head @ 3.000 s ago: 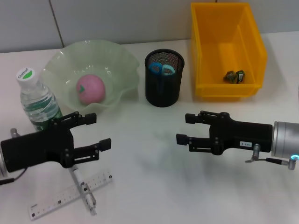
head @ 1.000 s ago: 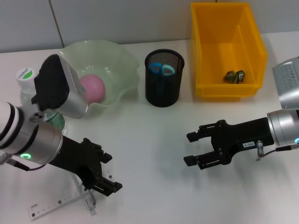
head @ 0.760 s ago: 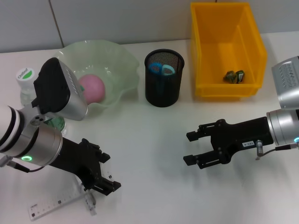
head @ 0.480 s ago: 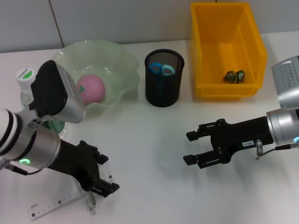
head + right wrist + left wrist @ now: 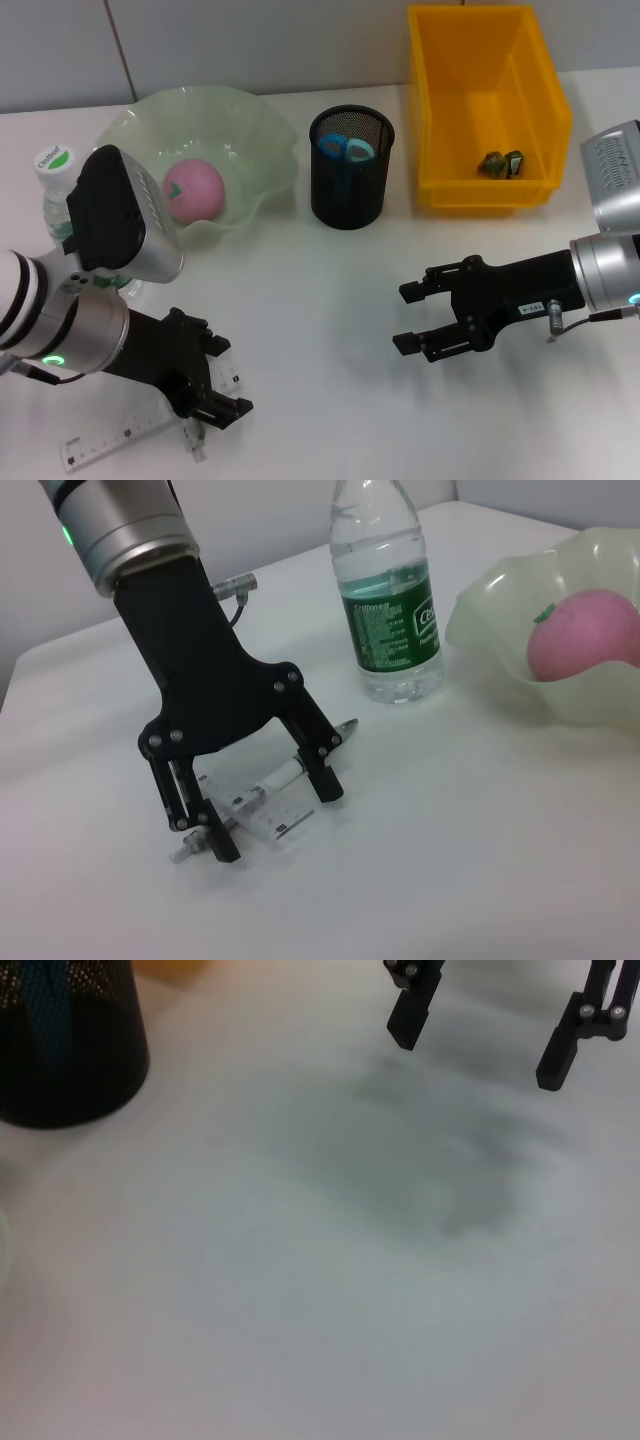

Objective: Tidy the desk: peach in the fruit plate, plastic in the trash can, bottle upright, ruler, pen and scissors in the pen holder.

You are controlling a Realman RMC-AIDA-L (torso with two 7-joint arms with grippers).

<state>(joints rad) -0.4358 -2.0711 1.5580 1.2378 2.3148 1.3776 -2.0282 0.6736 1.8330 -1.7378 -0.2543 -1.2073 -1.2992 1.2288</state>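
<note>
Pen [image 5: 262, 783] on ruler [image 5: 110, 433] — left claw [image 5: 268, 806] open astride it.

My head camera looks down over the whole desk. The left wrist camera skims low beside the pen holder [image 5: 62, 1045]; the right wrist camera faces the bottle [image 5: 388, 590], also seen from above.

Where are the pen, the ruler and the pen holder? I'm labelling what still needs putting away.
pen [image 5: 262, 781], right wrist view, on its pale barrel.
ruler [image 5: 100, 441], head view, on its printed face.
pen holder [image 5: 350, 190], head view, on its black mesh wall.
</note>
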